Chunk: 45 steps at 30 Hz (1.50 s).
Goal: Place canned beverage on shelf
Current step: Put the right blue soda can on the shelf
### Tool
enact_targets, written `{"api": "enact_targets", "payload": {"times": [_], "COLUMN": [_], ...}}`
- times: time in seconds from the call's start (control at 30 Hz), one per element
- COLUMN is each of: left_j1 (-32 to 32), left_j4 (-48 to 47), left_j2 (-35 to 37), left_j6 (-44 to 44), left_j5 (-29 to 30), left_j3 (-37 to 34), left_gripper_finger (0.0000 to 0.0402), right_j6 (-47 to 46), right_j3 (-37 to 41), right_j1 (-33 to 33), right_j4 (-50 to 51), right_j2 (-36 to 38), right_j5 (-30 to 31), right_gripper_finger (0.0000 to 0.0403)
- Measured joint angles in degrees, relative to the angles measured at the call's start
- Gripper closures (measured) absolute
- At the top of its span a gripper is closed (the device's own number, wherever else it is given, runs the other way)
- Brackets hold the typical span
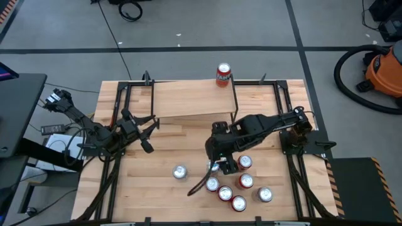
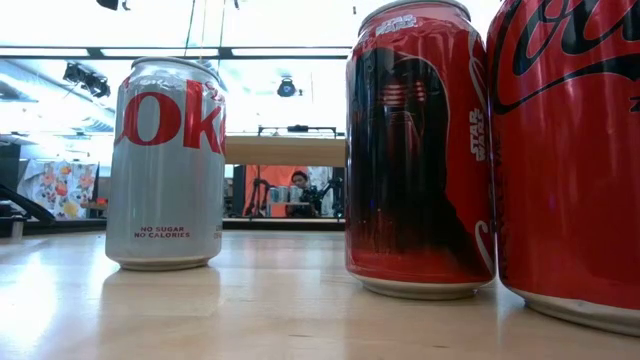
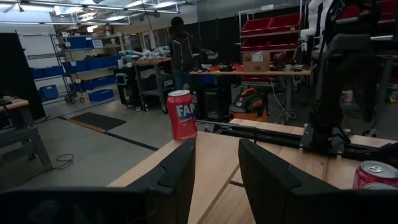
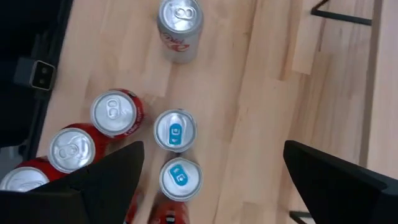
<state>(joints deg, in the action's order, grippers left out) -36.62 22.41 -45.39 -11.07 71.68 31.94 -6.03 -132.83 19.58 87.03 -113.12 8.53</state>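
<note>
Your desk [image 1: 163,150] carries the shelf [image 1: 188,100] at its far side, with a red Fanta can [image 1: 223,74] standing upright on the shelf's back edge. Your right claw [image 1: 220,166] hangs wide open and empty above the cluster of cans [image 1: 239,185] near the desk's front. Your left claw [image 1: 147,135], partly open and empty, waits beside the shelf's left end.

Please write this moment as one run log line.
right gripper: open above can cluster | left gripper: idle, empty | shelf: one red can
</note>
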Motion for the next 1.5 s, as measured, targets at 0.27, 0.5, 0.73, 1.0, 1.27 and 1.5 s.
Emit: {"api": "enact_targets", "payload": {"times": [0.27, 0.5, 0.73, 1.0, 1.27, 1.5], "left_j1": [0.00, 0.00, 0.02, 0.02, 0.00, 0.00], "left_j4": [0.00, 0.00, 0.00, 0.00, -0.04, -0.04], "left_j2": [0.01, 0.00, 0.02, 0.02, 0.02, 0.02], "left_j6": [0.57, 0.57, 0.55, 0.55, 0.55, 0.54], "left_j5": [0.00, 0.00, -0.01, -0.02, 0.00, -0.02], "left_j3": [0.00, 0.00, 0.00, 0.00, 0.00, 0.00], "left_gripper_finger": [0.0269, 0.0269, 0.0269, 0.0269, 0.0269, 0.0269], "right_j6": [-3.77, -4.34, -4.34, -5.15, -6.23, -6.20], "right_j3": [4.35, 10.05, 14.67, 19.02, 23.02, 26.11], "right_j1": [1.35, 1.38, 1.44, 1.45, 1.83, 1.81], "right_j4": [0.54, -0.24, -1.96, -4.09, -6.05, -8.51], "right_j2": [-0.04, -0.22, -0.23, -0.22, -0.22, -0.22], "right_j5": [2.94, 3.61, 3.90, 2.08, 0.70, -0.47], "right_gripper_finger": [0.0007, 0.0009, 0.0016, 0.0019, 0.0019, 0.0019]}}
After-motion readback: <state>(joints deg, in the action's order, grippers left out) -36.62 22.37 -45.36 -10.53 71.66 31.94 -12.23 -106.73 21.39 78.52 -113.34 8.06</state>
